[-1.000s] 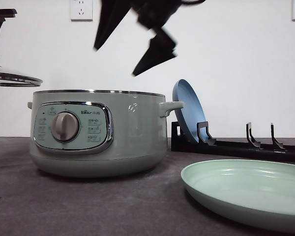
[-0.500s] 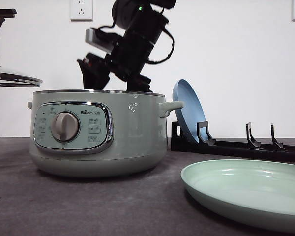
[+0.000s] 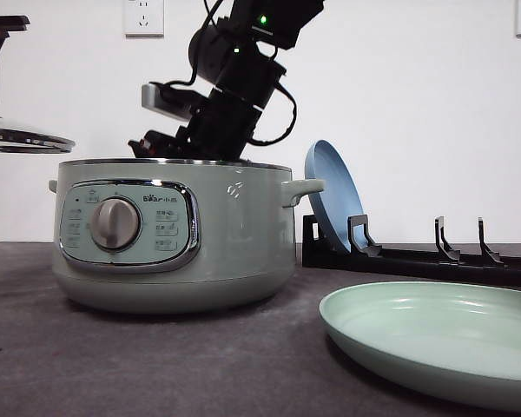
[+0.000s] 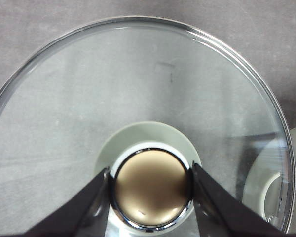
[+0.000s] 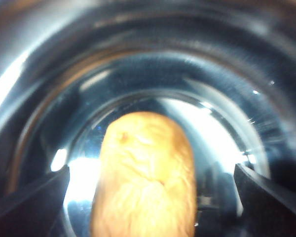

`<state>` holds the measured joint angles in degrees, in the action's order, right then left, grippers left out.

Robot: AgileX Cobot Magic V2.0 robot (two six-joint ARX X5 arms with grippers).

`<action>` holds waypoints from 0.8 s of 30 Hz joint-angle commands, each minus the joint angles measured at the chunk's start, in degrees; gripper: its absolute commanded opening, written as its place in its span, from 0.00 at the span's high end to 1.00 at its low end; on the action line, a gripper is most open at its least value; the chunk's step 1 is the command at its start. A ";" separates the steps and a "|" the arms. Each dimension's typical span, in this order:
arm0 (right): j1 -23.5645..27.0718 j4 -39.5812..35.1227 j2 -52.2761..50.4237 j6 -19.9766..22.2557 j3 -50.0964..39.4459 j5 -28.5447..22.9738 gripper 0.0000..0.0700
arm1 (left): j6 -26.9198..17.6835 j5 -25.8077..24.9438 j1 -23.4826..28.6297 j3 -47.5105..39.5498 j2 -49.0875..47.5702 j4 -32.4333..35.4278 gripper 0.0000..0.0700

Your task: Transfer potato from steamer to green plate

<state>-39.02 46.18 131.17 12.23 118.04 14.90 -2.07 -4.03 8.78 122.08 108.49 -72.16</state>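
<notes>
The pale green steamer (image 3: pixel 174 233) stands on the table at the left with its lid off. My right arm reaches down into it from above, its fingers hidden behind the steamer's rim. Inside, the orange-brown potato (image 5: pixel 144 173) lies on the shiny metal floor, between the spread fingers of my right gripper (image 5: pixel 148 210), which is open. The green plate (image 3: pixel 434 339) lies at the front right. My left gripper (image 4: pixel 150 185) is shut on the brass knob of the glass lid (image 4: pixel 138 98), held up at the far left (image 3: pixel 26 139).
A black dish rack (image 3: pixel 417 256) stands behind the green plate with a blue plate (image 3: pixel 330 195) upright in it. The steamer's side handle (image 3: pixel 302 188) points toward the rack. A white wall closes the back.
My right arm has come down from above the steamer and its gripper has gone into the pot. The lid and left arm have stayed still.
</notes>
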 commanded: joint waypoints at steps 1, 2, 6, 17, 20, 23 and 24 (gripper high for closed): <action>-0.65 -0.29 2.11 0.59 1.64 0.01 0.14 | -0.24 -0.11 0.28 2.28 -0.13 1.42 1.00; -0.68 -0.21 2.17 0.56 1.64 0.01 0.21 | -0.24 -0.11 0.30 2.27 -0.13 1.43 1.00; -0.90 0.16 2.22 0.11 1.64 -0.05 0.45 | -0.24 -0.11 0.42 2.25 -0.13 1.46 1.00; -1.14 8.59 2.09 -1.34 11.37 0.00 0.57 | -0.24 -0.31 0.96 2.25 -0.13 1.44 1.00; -1.10 16.19 2.06 -1.36 19.08 -0.02 0.57 | -0.24 -0.33 0.96 2.25 -0.13 1.44 1.00; -0.81 22.08 1.03 -1.38 24.70 0.00 0.57 | -0.23 -0.38 0.96 2.25 -0.13 1.42 1.00; -0.69 23.47 0.28 -1.41 25.81 0.00 0.57 | -0.22 -0.41 0.96 2.25 -0.13 1.39 1.00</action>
<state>-39.40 68.56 131.39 11.52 141.48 14.87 -2.05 -4.25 9.52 122.08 108.49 -72.17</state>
